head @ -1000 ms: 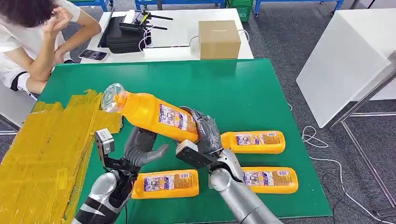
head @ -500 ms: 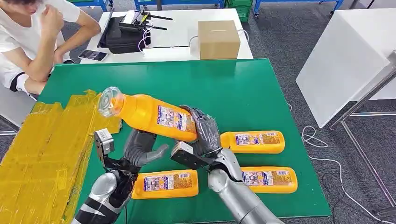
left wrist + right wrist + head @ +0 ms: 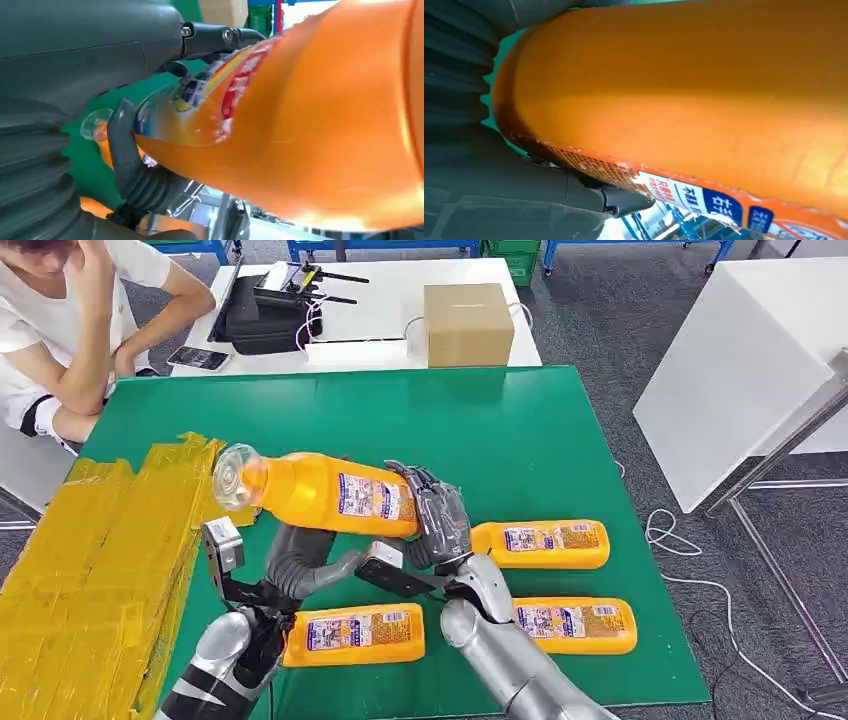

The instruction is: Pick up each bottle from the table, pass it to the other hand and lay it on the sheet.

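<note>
The right hand (image 3: 437, 522) has its dark fingers wrapped round the base end of an orange bottle (image 3: 325, 495), and the bottle is up in the air above the green table (image 3: 520, 430), lying almost level with its clear cap (image 3: 231, 472) pointing toward the yellow sheet (image 3: 95, 560); the cap end hangs right over the sheet's near edge. Underneath comes the left hand (image 3: 305, 560), cupped palm-up just below the middle of the bottle, thumb out to one side; from the head view I cannot tell whether it touches the bottle, but the left wrist view puts a dark finger (image 3: 122, 150) curled against the orange body (image 3: 320, 125), with the hand not closed around it; the hold itself belongs to the right hand. The right wrist view is orange plastic close up, the printed label (image 3: 704, 200) running along one edge and the hand's thumb (image 3: 621, 200) pressed to it.

Down on the table three more bottles lie flat on their sides; one (image 3: 355, 633) sits just beside the left forearm, one (image 3: 545, 543) lies beyond the right wrist, and one (image 3: 575, 625) lies beside the right forearm; all three are apart from one another. At the far corner a person (image 3: 70, 330) sits leaning on an elbow; behind, on a white table (image 3: 380, 315), stands a cardboard box (image 3: 468, 323).
</note>
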